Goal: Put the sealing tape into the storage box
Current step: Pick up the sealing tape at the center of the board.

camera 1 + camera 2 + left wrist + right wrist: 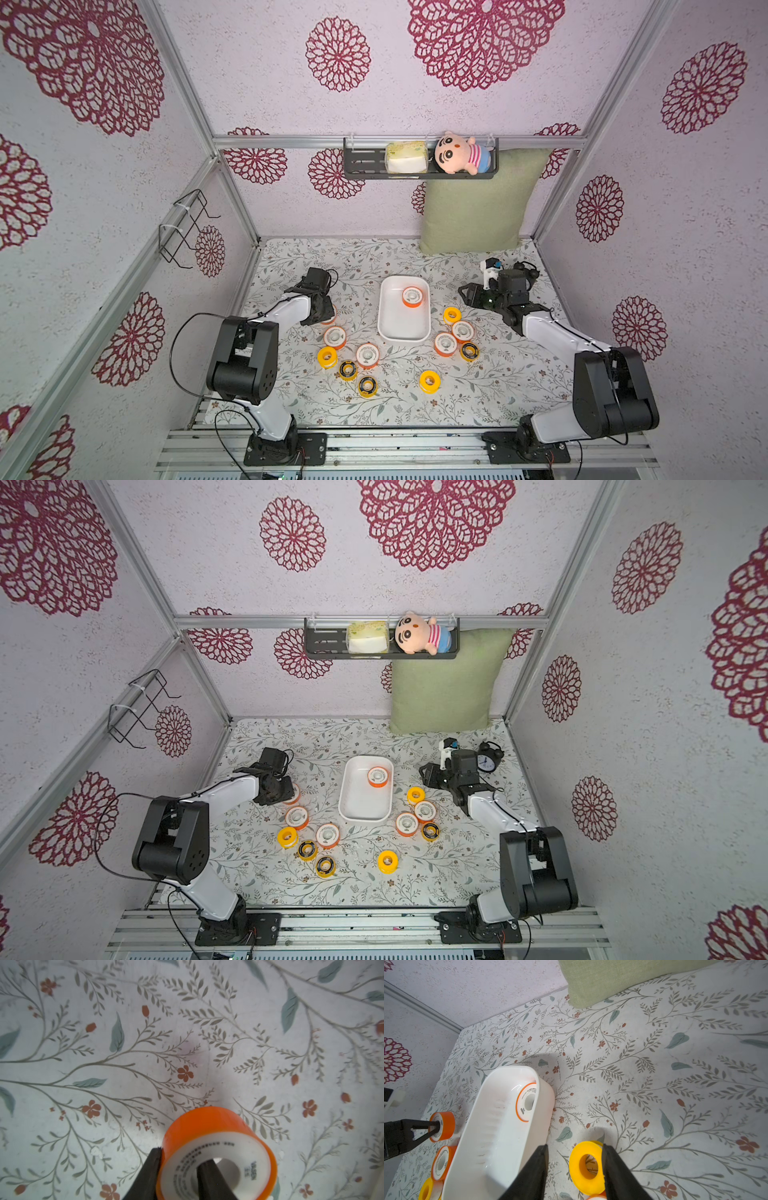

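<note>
Loose rolls (429,381): lie flat on the desk (498,386), left and right of the box (400,326), awaiting pickup.
Left pincer (181,1156): closed on an orange roll (218,1126) by its wall, one finger in the hole, likely for a sure lift.
Right pincer (575,1146): open, astride a yellow roll (577,1159), not clamped.
Box: mid-desk, within both arms' reach; one boxed roll (412,297) at its far end.

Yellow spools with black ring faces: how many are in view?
3. Two black-ring spools lie close together left of the storage box; the third lies right of it, beside an orange spool. The left arm may hide more.
</note>
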